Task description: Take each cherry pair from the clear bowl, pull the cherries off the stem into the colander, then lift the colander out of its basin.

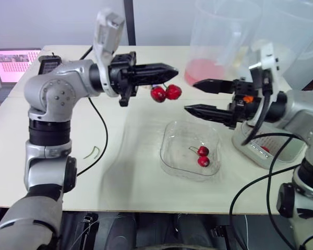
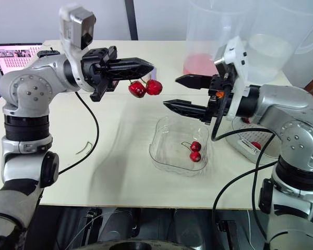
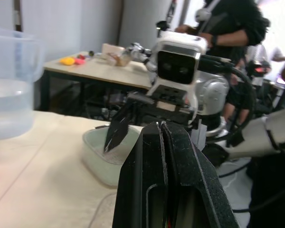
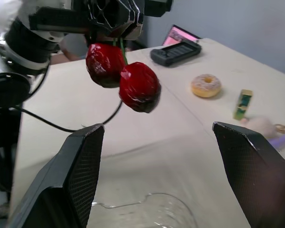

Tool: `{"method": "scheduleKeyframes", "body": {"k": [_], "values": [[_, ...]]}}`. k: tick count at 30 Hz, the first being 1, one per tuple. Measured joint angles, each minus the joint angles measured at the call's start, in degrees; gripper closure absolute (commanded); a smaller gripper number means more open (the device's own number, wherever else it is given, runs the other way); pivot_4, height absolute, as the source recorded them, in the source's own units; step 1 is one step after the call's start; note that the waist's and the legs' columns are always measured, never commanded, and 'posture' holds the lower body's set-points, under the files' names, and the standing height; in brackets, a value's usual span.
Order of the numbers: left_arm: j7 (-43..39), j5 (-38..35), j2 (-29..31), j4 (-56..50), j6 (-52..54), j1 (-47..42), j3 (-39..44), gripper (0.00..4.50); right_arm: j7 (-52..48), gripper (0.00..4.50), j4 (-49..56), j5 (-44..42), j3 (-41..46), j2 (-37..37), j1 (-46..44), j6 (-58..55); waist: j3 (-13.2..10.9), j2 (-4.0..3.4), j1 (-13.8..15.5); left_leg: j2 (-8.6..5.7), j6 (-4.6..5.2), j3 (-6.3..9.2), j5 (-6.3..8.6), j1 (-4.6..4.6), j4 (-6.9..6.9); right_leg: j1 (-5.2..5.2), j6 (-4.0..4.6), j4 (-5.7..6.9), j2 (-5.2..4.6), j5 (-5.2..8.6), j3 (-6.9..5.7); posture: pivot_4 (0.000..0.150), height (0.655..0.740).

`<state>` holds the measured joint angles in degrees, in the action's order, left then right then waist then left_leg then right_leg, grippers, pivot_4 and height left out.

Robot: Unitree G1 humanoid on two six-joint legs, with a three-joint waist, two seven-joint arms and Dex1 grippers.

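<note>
My left gripper [image 1: 169, 70] is shut on the stem of a cherry pair [image 1: 165, 92], which hangs in the air above the table, left of the clear bowl [image 1: 172, 136]. In the right wrist view the two red cherries [image 4: 123, 76] dangle just ahead of the spread fingers [image 4: 83, 166]. My right gripper [image 1: 193, 96] is open, its tips pointing at the cherries from the right, a short gap away. Another cherry pair [image 1: 203, 155] lies in the clear bowl. The white colander in its basin [image 1: 261, 148] sits under my right arm, with a red cherry [image 1: 264, 149] inside.
A loose green stem [image 1: 92, 152] lies on the table at the left. A laptop [image 1: 11, 65] and a black device [image 1: 48, 63] stand at the far left. Large clear jugs [image 1: 219, 36] stand at the back right, one holding pink liquid. People stand beyond the table.
</note>
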<state>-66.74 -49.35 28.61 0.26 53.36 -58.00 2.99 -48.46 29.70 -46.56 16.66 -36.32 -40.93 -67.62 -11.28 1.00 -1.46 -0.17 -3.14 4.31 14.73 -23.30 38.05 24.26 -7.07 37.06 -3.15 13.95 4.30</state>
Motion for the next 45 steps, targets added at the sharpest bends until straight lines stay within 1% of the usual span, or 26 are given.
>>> {"method": "scheduleKeyframes", "body": {"k": [8,11,12,14,15,16,20,27,30,36,38,39,40,41,45], "values": [[0.78,-1.42,-0.04,-1.56,0.61,0.64,0.10,4.50,3.69,0.63,-2.45,-6.25,-4.43,2.68,-1.95,-0.17,0.00,0.00,-0.02,0.00,0.00,0.02,0.00,-0.01,0.00,0.01,0.00,-0.01,0.00,0.00,-0.01,0.150,0.7400],[0.96,-1.47,-0.04,-1.60,1.16,0.69,0.13,4.50,4.80,1.45,-2.93,-7.77,-5.15,3.07,-2.77,-0.07,0.00,0.00,-0.04,0.00,0.00,0.02,0.00,-0.02,0.00,0.01,0.00,-0.02,0.00,0.00,-0.01,0.150,0.7400],[0.98,-2.01,-0.03,-1.60,1.38,0.88,0.15,4.50,5.57,1.96,-3.21,-8.28,-5.40,3.73,-3.09,0.09,0.00,0.00,-0.10,0.00,0.00,0.01,0.00,-0.02,0.00,0.01,0.00,-0.02,0.00,0.00,-0.01,0.150,0.7400],[0.98,-2.58,-0.04,-1.61,1.44,1.15,0.15,4.50,6.41,2.85,-3.47,-9.16,-6.07,3.84,-3.19,0.17,0.00,0.00,-0.18,0.00,0.00,0.02,0.00,-0.03,0.00,0.02,0.00,-0.02,0.00,0.00,-0.02,0.150,0.7400],[0.99,-2.63,-0.04,-1.62,1.44,1.17,0.14,4.50,6.71,3.42,-3.58,-9.61,-6.23,3.84,-3.18,0.17,0.00,0.00,-0.21,0.00,0.00,0.02,0.00,-0.03,0.00,0.02,0.00,-0.02,0.00,0.00,-0.02,0.150,0.7400],[0.99,-2.66,-0.04,-1.63,1.44,1.17,0.14,4.50,7.00,3.81,-3.58,-10.06,-6.30,3.83,-3.19,0.22,0.00,0.00,-0.27,0.00,0.00,0.02,0.00,-0.03,0.00,0.02,0.00,-0.02,0.00,0.00,-0.02,0.150,0.7400],[1.00,-2.99,-0.01,-1.63,1.44,1.18,0.14,4.50,7.88,3.81,-3.56,-11.22,-6.42,3.22,-3.04,0.49,0.00,0.00,-0.67,0.00,0.00,0.02,0.00,-0.04,0.00,0.02,-0.01,-0.04,0.00,0.00,-0.01,0.150,0.7400],[0.99,-3.10,-0.04,-1.63,1.42,1.34,-0.09,4.50,7.74,3.81,-3.06,-12.36,-6.53,-1.19,-0.22,1.42,0.00,0.00,-0.99,0.00,0.00,0.02,0.00,-0.04,0.00,0.02,-0.01,-0.05,0.00,0.01,-0.01,0.150,0.7400],[0.95,-3.12,-0.04,-1.60,1.35,1.34,-0.06,4.50,6.26,3.81,-2.93,-13.54,-5.73,-5.43,4.54,1.18,0.00,0.01,-0.92,0.00,0.00,0.02,0.00,-0.06,0.00,0.02,-0.01,-0.08,0.00,0.01,-0.01,0.150,0.7400],[1.04,-3.11,-0.08,-1.60,1.26,1.35,0.04,4.50,2.77,3.81,-3.07,-14.30,-0.85,-15.15,12.19,1.74,-0.01,0.02,-0.87,0.00,0.00,-0.01,0.00,-0.09,0.00,0.02,-0.02,-0.16,0.00,0.01,0.00,0.150,0.7400],[1.17,-3.12,-0.12,-1.61,1.25,1.40,0.06,4.50,0.82,3.81,-4.66,-12.69,1.60,-20.00,13.96,2.89,-0.01,0.02,-0.86,0.00,0.00,-0.04,0.00,-0.08,0.00,0.02,-0.02,-0.18,0.00,0.02,0.01,0.150,0.7400],[1.38,-3.11,-0.10,-1.61,1.21,1.44,0.08,4.50,-0.63,3.81,-6.60,-10.52,3.31,-23.68,15.33,4.48,-0.01,0.02,-0.86,0.00,0.00,-0.04,0.00,-0.08,0.00,0.01,-0.02,-0.22,0.00,0.02,0.01,0.150,0.7400],[1.51,-3.09,-0.13,-1.60,1.16,1.48,0.11,4.50,-1.58,3.81,-7.96,-8.66,4.35,-25.80,16.35,5.74,-0.01,0.02,-0.86,0.00,0.00,-0.05,0.00,-0.09,-0.01,0.01,-0.02,-0.25,0.00,0.02,0.01,0.150,0.7400],[1.60,-3.07,-0.15,-1.61,1.06,1.56,0.11,4.50,-3.28,3.81,-10.10,-5.38,4.63,-29.40,18.66,8.39,-0.01,0.02,-0.86,0.00,0.00,-0.08,0.00,-0.07,-0.01,0.01,-0.03,-0.26,0.00,0.03,0.02,0.150,0.7400],[2.00,-2.88,-0.36,-1.64,0.16,2.26,0.13,4.50,-6.72,3.81,-20.44,7.41,3.38,-36.79,26.34,18.40,-0.01,0.05,-0.91,0.00,0.00,-0.21,0.00,-0.08,-0.01,-0.01,-0.02,-0.41,-0.01,0.03,0.13,0.150,0.7400]]}}
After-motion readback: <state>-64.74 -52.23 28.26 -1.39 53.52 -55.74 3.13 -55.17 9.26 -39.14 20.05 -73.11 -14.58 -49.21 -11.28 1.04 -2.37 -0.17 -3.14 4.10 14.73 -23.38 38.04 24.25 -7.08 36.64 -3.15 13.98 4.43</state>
